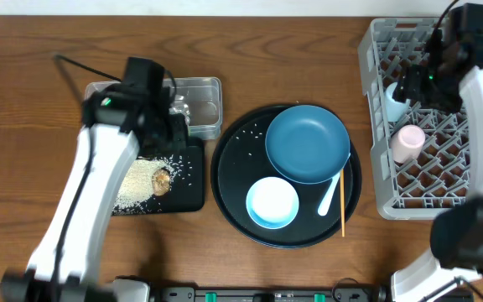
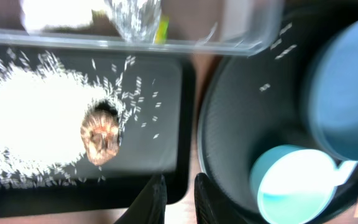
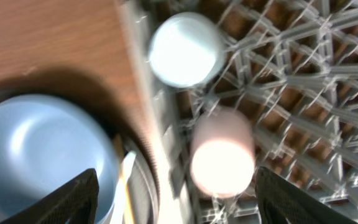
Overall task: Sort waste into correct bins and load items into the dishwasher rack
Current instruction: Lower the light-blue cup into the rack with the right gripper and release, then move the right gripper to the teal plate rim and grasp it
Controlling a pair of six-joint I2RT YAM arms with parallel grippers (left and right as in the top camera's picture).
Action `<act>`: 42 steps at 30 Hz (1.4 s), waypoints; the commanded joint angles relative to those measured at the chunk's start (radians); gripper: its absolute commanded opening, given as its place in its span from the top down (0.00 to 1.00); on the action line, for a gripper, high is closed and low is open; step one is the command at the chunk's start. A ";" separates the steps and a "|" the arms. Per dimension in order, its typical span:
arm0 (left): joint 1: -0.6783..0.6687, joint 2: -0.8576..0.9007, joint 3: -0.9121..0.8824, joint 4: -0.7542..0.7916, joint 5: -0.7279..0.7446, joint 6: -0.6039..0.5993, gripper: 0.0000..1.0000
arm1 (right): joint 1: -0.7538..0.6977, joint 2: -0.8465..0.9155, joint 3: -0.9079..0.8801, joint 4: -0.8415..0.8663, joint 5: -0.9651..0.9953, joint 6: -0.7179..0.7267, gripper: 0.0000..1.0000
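- The left pincer (image 2: pixel 180 200) hangs over the flat black tray (image 1: pixel 193 195). Its fingers are nearly pressed together, leaving a narrow slit, and nothing is between them.
- White rice (image 2: pixel 36 124) lies heaped and scattered on that tray, and a brown lump (image 2: pixel 101 138) sits against the heap.
- The clear tub (image 1: pixel 210 84) stands just behind the tray. It holds a crumpled wrapper (image 2: pixel 132 17) and a bit of yellow-green packet (image 2: pixel 161 28).
- The right pincer (image 3: pixel 176 198) is spread wide and empty above the grey rack (image 1: pixel 468 180).
- A light blue cup (image 3: pixel 185 50) and a pink cup (image 3: pixel 222 158) sit in the rack near its left wall.
- On the round black tray (image 1: pixel 233 168), the dark blue plate (image 1: pixel 307 143) sits behind the light blue bowl (image 1: pixel 272 202).
- The spoon (image 1: pixel 331 195) and chopstick (image 1: pixel 342 205) lie to the right of the bowl.
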 commanded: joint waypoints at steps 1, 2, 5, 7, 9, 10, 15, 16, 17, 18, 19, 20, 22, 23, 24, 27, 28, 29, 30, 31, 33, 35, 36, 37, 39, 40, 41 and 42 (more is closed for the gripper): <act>-0.002 -0.145 0.040 0.011 -0.023 -0.023 0.81 | 0.010 -0.072 0.023 -0.068 -0.201 -0.080 0.26; -0.002 -0.176 0.040 0.011 -0.023 -0.023 0.81 | 0.011 -0.083 0.023 -0.098 -0.254 -0.101 0.26; -0.002 -0.262 0.040 0.006 -0.023 -0.023 0.81 | 0.024 -0.098 0.022 -0.157 -0.380 -0.154 0.29; -0.002 -0.306 0.039 -0.002 -0.023 -0.023 0.81 | 0.048 -0.098 0.019 -0.182 -0.410 -0.186 0.31; -0.002 -0.332 0.039 -0.022 -0.023 -0.023 0.82 | 0.081 -0.098 0.004 -0.184 -0.408 -0.211 0.32; -0.002 -0.339 0.039 -0.039 -0.023 -0.023 0.81 | 0.101 -0.098 -0.005 -0.180 -0.407 -0.223 0.33; -0.002 -0.341 0.017 -0.101 -0.024 -0.023 0.81 | 0.216 -0.098 -0.075 -0.082 -0.348 -0.225 0.36; -0.002 -0.341 0.007 -0.104 -0.024 -0.023 0.81 | 0.243 -0.098 -0.098 -0.046 -0.319 -0.213 0.36; -0.002 -0.341 -0.004 -0.106 -0.024 -0.023 0.81 | 0.267 -0.098 -0.122 -0.011 -0.285 -0.195 0.37; -0.002 -0.341 -0.016 -0.106 -0.024 -0.023 0.81 | 0.293 -0.098 -0.148 0.029 -0.240 -0.173 0.37; -0.002 -0.341 -0.030 -0.106 -0.024 -0.023 0.75 | 0.315 -0.097 -0.173 0.062 -0.198 -0.154 0.37; -0.002 -0.341 -0.042 -0.107 -0.027 -0.023 0.65 | 0.340 -0.097 -0.206 0.105 -0.141 -0.130 0.38; -0.002 -0.337 -0.058 -0.116 -0.039 -0.023 0.38 | 0.384 -0.097 -0.275 0.189 -0.014 -0.072 0.38; -0.002 -0.335 -0.061 -0.121 -0.039 -0.022 0.28 | 0.396 -0.097 -0.301 0.220 0.023 -0.056 0.38; -0.002 -0.331 -0.064 -0.125 -0.039 -0.023 0.16 | 0.409 -0.097 -0.338 0.268 0.065 -0.038 0.38; -0.002 -0.317 -0.064 -0.132 -0.038 -0.023 0.02 | 0.429 -0.097 -0.439 0.394 0.107 -0.027 0.38; -0.002 -0.314 -0.064 -0.132 -0.038 -0.023 0.02 | 0.429 -0.097 -0.471 0.435 0.112 -0.027 0.37; -0.002 -0.312 -0.064 -0.132 -0.038 -0.023 0.02 | 0.428 -0.097 -0.496 0.467 0.118 -0.027 0.37; -0.002 -0.310 -0.064 -0.132 -0.038 -0.023 0.02 | 0.425 -0.097 -0.519 0.498 0.127 -0.027 0.38; -0.002 -0.309 -0.064 -0.133 -0.038 -0.023 0.02 | 0.422 -0.097 -0.542 0.532 0.131 -0.027 0.38; -0.002 -0.308 -0.064 -0.132 -0.038 -0.023 0.02 | 0.416 -0.097 -0.573 0.582 0.131 -0.027 0.39; -0.002 -0.309 -0.064 -0.132 -0.038 -0.023 0.02 | 0.412 -0.097 -0.595 0.611 0.135 -0.028 0.41; -0.002 -0.308 -0.064 -0.132 -0.038 -0.023 0.02 | 0.411 -0.095 -0.607 0.625 0.138 -0.029 0.42; -0.002 -0.308 -0.064 -0.132 -0.038 -0.023 0.02 | 0.410 -0.095 -0.618 0.639 0.137 -0.032 0.42; -0.002 -0.308 -0.064 -0.132 -0.038 -0.023 0.02 | 0.410 -0.090 -0.642 0.670 0.137 -0.039 0.43; -0.002 -0.308 -0.064 -0.132 -0.038 -0.023 0.02 | 0.410 -0.085 -0.650 0.681 0.138 -0.048 0.43; -0.002 -0.308 -0.064 -0.132 -0.038 -0.023 0.02 | 0.409 -0.079 -0.655 0.689 0.149 -0.053 0.43; -0.002 -0.308 -0.064 -0.132 -0.038 -0.023 0.02 | 0.409 -0.071 -0.657 0.692 0.169 -0.053 0.43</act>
